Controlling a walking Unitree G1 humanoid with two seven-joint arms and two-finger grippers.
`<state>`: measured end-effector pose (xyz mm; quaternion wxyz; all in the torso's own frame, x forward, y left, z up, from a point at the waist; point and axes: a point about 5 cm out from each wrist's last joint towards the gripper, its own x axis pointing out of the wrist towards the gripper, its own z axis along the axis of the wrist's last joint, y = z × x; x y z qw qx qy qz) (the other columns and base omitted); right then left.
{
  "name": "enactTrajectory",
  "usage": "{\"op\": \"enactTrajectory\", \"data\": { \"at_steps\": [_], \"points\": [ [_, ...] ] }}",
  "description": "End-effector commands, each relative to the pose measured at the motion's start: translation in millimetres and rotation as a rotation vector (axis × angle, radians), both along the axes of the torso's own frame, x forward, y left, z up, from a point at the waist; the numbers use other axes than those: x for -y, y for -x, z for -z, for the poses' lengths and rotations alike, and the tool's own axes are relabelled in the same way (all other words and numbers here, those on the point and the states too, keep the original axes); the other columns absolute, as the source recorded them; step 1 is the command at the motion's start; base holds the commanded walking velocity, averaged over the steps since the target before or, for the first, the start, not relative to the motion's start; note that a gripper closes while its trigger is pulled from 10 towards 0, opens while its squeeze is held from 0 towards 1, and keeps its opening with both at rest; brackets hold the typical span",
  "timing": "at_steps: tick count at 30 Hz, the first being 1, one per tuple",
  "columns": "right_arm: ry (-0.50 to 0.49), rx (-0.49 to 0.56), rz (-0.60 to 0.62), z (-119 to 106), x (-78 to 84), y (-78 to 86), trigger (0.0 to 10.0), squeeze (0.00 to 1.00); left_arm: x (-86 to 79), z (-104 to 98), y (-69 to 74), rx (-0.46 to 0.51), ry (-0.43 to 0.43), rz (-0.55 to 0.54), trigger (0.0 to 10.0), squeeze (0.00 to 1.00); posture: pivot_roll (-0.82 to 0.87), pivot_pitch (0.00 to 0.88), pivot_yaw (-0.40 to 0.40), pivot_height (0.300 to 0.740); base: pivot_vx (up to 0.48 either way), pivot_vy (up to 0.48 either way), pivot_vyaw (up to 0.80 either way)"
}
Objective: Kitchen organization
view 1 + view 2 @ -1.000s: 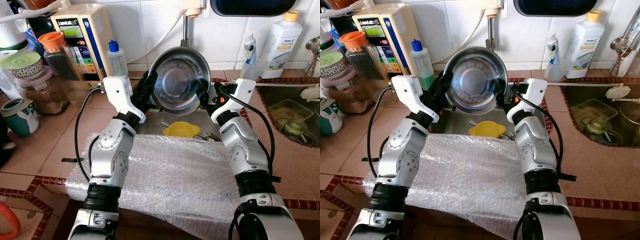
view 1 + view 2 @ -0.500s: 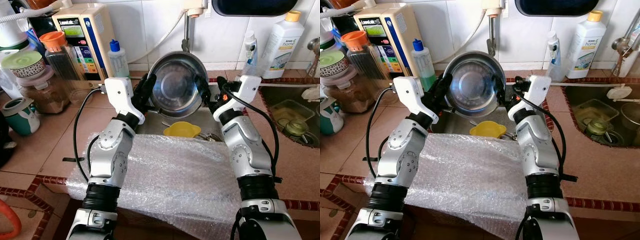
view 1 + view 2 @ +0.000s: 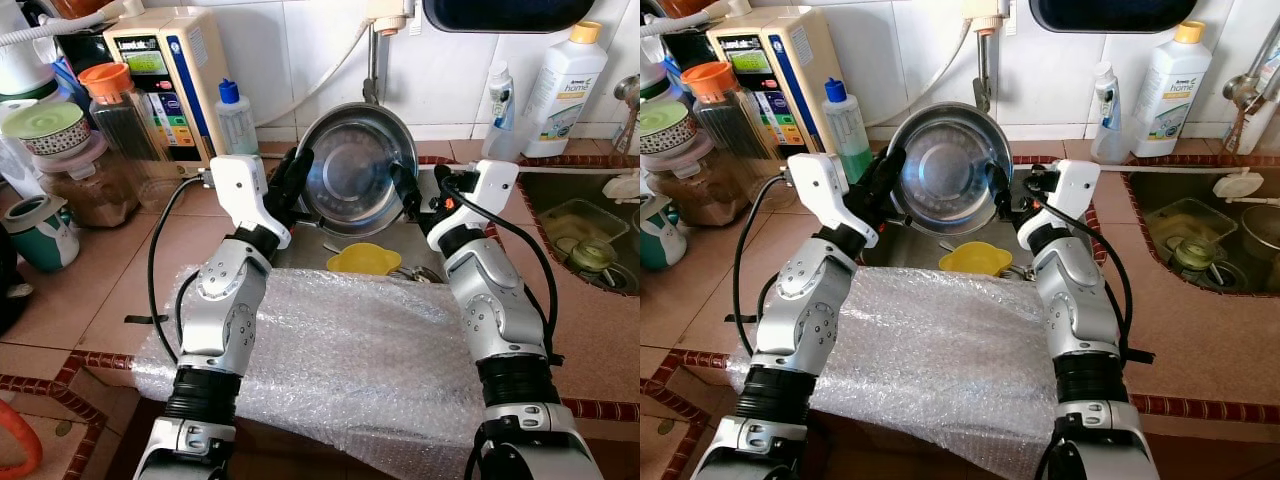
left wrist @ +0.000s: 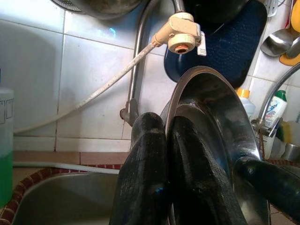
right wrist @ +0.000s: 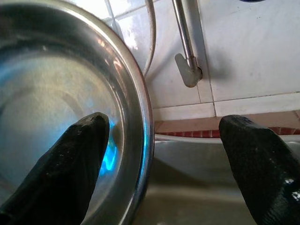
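Observation:
A steel bowl (image 3: 355,170) is held tilted on edge above the sink (image 3: 300,250), its inside facing me. My left gripper (image 3: 292,180) is shut on the bowl's left rim. In the left wrist view its two fingers (image 4: 145,154) pinch the rim of the bowl (image 4: 220,122). My right gripper (image 3: 412,195) is open at the right rim. In the right wrist view one finger lies inside the bowl (image 5: 47,108) and the other stands well outside it, so the rim passes between them.
A yellow bowl (image 3: 363,259) lies in the sink under the steel one. Bubble wrap (image 3: 340,360) covers the counter's front. A water purifier (image 3: 165,70), jars (image 3: 115,110) and a bottle (image 3: 235,115) stand left; a detergent bottle (image 3: 560,85) and second sink (image 3: 585,235) are right.
The bowl and both grippers are almost where they were. The left gripper's hold on the rim is the same.

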<state>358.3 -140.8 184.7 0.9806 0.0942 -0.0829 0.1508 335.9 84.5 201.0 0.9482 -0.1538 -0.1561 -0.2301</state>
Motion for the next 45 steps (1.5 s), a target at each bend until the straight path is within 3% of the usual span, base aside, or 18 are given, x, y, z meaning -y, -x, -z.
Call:
{"op": "enactTrajectory", "data": {
  "at_steps": [1, 10, 12, 13, 14, 30, 31, 32, 33, 41, 45],
  "points": [
    [0.036, -0.01, -0.007, 3, -3.9, 0.1, 0.0, 0.0, -3.7, -1, -1.2, 0.004, -0.004, -0.014, 10.0, 0.0, 0.0, 0.0, 0.111, 0.74, 0.0, 0.0, 0.0],
    [0.031, -0.003, -0.004, 2, -3.0, 0.9, 0.0, 0.0, -0.9, 0, -0.9, 0.0, 0.001, -0.007, 10.0, 0.0, 0.0, 0.0, 0.109, 0.74, 0.0, 0.0, 0.0],
    [0.058, 0.001, 0.002, 2, -3.5, 1.3, 5.7, 0.0, -0.9, 0, -0.9, -0.001, 0.0, -0.006, 10.0, 0.0, 0.0, 0.0, 0.109, 0.74, 0.0, 0.0, 0.0],
    [0.079, 0.007, 0.01, 1, -3.4, 1.5, 9.5, 0.0, -1.2, 1, -1.0, -0.002, -0.002, -0.006, 10.0, 0.0, 0.0, 0.0, 0.109, 0.74, 0.0, 0.0, 0.0],
    [0.082, 0.009, 0.009, 1, -3.6, 1.6, 10.0, 0.0, -1.3, 1, -1.1, -0.002, -0.002, -0.006, 10.0, 0.0, 0.0, 0.0, 0.111, 0.74, 0.0, 0.0, 0.0],
    [0.135, 0.026, 0.01, -1, -7.4, 0.7, 10.0, 0.0, -1.7, 2, -0.6, -0.004, -0.003, -0.011, 10.0, 0.0, 0.0, 0.0, 0.105, 0.74, 0.0, 0.0, 0.0],
    [0.118, 0.031, 0.0, -2, -7.9, 1.0, 10.0, 0.27, -1.8, 2, -0.6, -0.004, -0.003, -0.011, 10.0, 0.0, 0.0, 0.0, 0.105, 0.74, 0.0, 0.0, 0.0],
    [0.109, 0.034, -0.007, -3, -8.3, 1.3, 10.0, 0.27, -1.8, 2, -0.6, -0.004, -0.003, -0.012, 10.0, 0.0, 0.0, 0.0, 0.105, 0.74, 0.0, 0.0, 0.0],
    [0.103, 0.041, -0.01, -4, -8.5, 1.7, 10.0, 1.0, -1.9, 2, -0.7, -0.004, -0.003, -0.012, 10.0, 0.0, 0.0, 0.0, 0.105, 0.74, 0.0, 0.0, 0.0],
    [0.083, 0.106, 0.01, -20, -6.4, 6.3, 10.0, 1.0, -5.9, 2, -2.9, -0.006, -0.011, -0.025, 10.0, 0.0, 0.0, 0.0, 0.108, 0.74, 0.0, 0.0, 0.0],
    [0.116, 0.126, 0.019, -22, -0.9, 12.7, 10.0, 1.0, -17.8, -1, -10.5, 0.0, -0.038, -0.093, 10.0, 0.0, 0.0, 0.0, 0.111, 0.74, 0.0, 0.0, 0.0]
  ]
}}
